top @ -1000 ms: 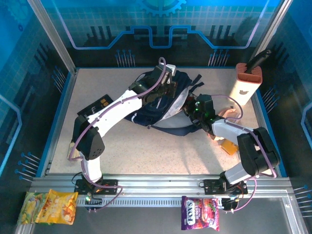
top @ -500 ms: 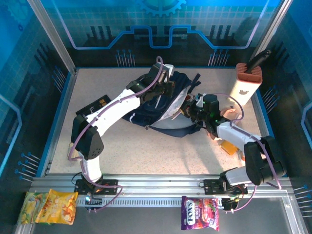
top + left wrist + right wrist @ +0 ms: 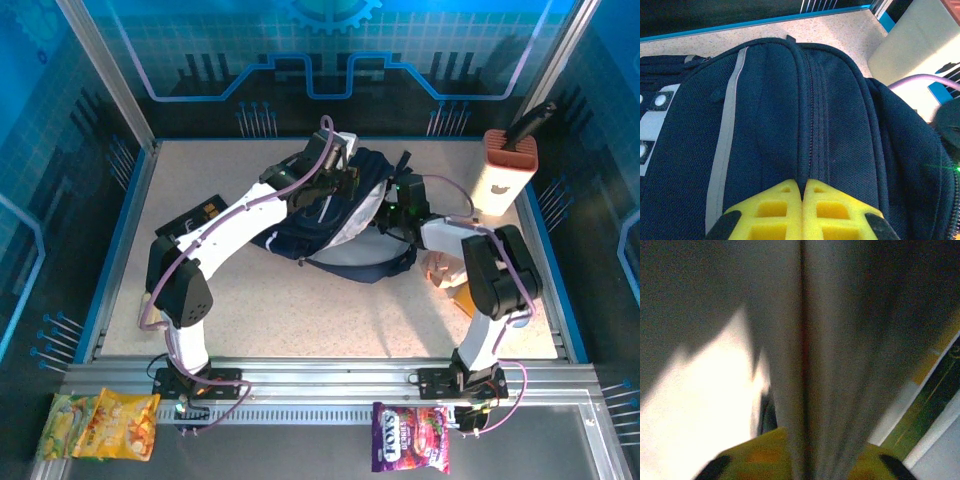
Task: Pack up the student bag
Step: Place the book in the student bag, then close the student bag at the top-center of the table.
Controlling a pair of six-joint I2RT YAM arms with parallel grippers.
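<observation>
The student bag (image 3: pixel 335 228), a large dark navy fabric backpack with pale grey trim, lies at the back-centre of the speckled beige table (image 3: pixel 300 310), between my two arms. My left gripper (image 3: pixel 803 186) is clenched, its yellow pads (image 3: pixel 780 210) pinching the raised seam on the bag's top. My right gripper (image 3: pixel 805 455) sits at the bag's right side, blurred grey material between its yellow fingers (image 3: pixel 757 455); I cannot tell whether it grips

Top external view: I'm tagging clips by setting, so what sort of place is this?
Probably a robot lab test cell: a speckled beige tabletop fenced by aluminium frame rails and blue printed wall panels, with a dark navy fabric backpack lying on it.
</observation>
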